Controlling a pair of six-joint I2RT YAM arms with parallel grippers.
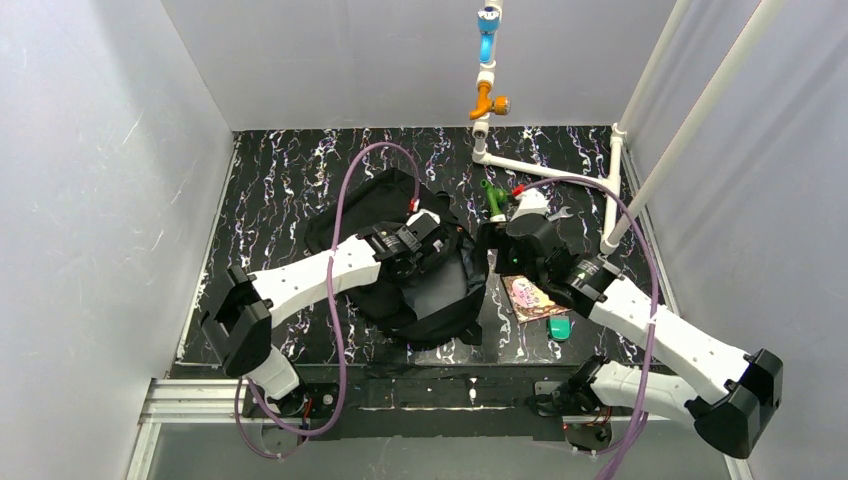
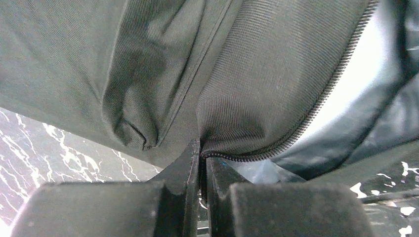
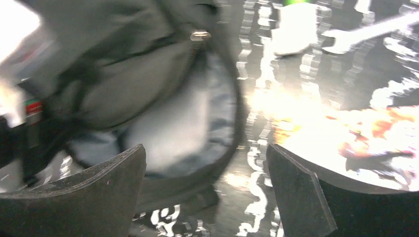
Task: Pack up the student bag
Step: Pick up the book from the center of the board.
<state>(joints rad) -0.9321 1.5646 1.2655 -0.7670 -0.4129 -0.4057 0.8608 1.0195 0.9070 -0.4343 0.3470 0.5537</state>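
Left wrist: left fingers (image 2: 184, 197) pinch student bag (image 2: 247, 74) (zipper edge (image 2: 323, 101)).

Left arm (image 1: 300, 280), right arm (image 1: 680, 340): white shells, black joints. A purple cable (image 1: 338, 215) runs off behind the left pincer (image 2: 202, 163), a second purple cable (image 1: 652, 290) behind the right pincer (image 3: 207, 192). Matte black wedge fingers (image 3: 106, 187).

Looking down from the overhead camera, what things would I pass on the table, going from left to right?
Large black fabric backpack → green-handled tool → colourful flat packet → small teal object. I left out the silver wrench and the white pipe frame, because they overlap others across the width.
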